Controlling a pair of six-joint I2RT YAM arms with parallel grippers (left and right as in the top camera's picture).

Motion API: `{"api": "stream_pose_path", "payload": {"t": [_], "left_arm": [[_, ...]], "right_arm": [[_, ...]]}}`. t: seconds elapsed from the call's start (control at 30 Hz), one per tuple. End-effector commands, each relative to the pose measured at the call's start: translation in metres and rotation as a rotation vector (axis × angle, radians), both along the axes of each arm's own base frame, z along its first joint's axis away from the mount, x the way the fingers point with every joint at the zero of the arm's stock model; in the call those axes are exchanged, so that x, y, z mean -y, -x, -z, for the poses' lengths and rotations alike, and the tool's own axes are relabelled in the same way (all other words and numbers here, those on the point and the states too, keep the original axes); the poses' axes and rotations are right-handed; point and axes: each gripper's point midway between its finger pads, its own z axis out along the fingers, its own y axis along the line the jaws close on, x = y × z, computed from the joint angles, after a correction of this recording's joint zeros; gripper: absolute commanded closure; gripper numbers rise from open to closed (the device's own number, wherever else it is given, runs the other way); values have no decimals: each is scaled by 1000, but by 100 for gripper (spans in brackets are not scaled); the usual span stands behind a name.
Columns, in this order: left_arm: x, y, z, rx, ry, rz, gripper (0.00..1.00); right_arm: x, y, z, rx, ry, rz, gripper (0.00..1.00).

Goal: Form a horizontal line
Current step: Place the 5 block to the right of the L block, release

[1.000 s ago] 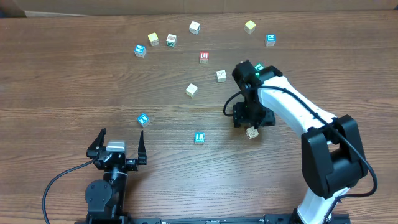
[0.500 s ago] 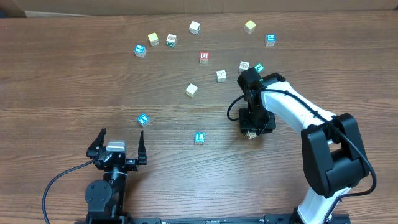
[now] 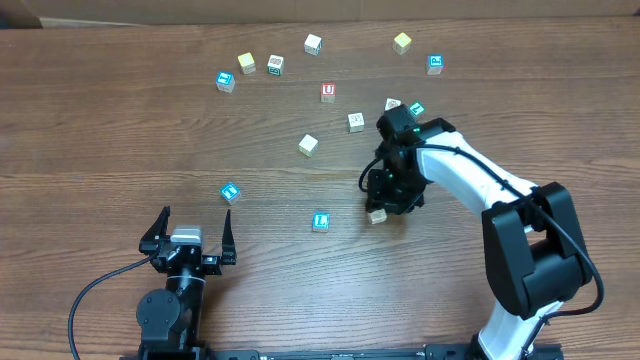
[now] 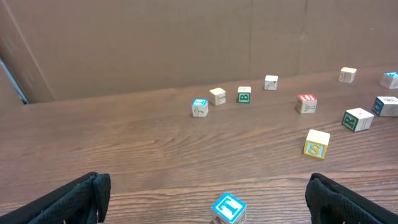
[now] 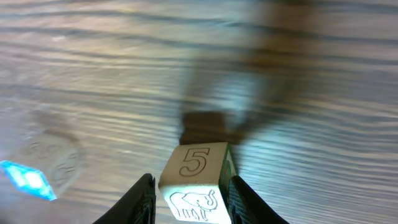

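overhead and wrist views. the right jaws pinch a tan cube (image 3: pixel 377 215), which shows a "5" above an elephant in the right wrist view, with one of the right fingers (image 5: pixel 143 198) on each side face. whether the cube touches the table (image 3: pixel 100 140) cannot be told. the horizontal line is not yet formed: the tan cube is near the right side of the blue "l" cube (image 3: pixel 320 221), roughly level with it and with a gap between them. a second blue cube (image 3: pixel 231 192) lies well apart to the left. the left jaws stand spread at the table's near edge, with the left fingers (image 4: pixel 74 196) at the bottom corners of the left wrist view. the other cubes (image 3: pixel 313 44) are scattered toward the far edge, so a wide band of wood surrounds the "l" cube.
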Motion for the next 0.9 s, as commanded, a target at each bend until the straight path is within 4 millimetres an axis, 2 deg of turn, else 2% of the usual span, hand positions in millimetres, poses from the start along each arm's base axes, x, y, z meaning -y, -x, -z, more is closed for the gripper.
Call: {"api": "stream_pose_path", "payload": {"t": [0.0, 0.2, 0.33, 0.5, 0.67, 0.87], "left_arm": [[-2, 0, 0, 7, -19, -8, 0], [-2, 0, 0, 7, -19, -8, 0], [-2, 0, 0, 7, -19, -8, 1], [-2, 0, 0, 7, -19, -8, 1], [-2, 0, 0, 7, -19, -8, 0], [-2, 0, 0, 7, -19, -8, 0]], "right_arm": [[-20, 7, -9, -5, -57, 4, 65], [-44, 13, -10, 5, -84, -10, 63], [-54, 12, -11, 20, -95, -5, 58], [-58, 8, -12, 14, -100, 70, 54], [-70, 8, -17, -4, -171, 81, 48], [-69, 10, -17, -16, -166, 85, 43]]}}
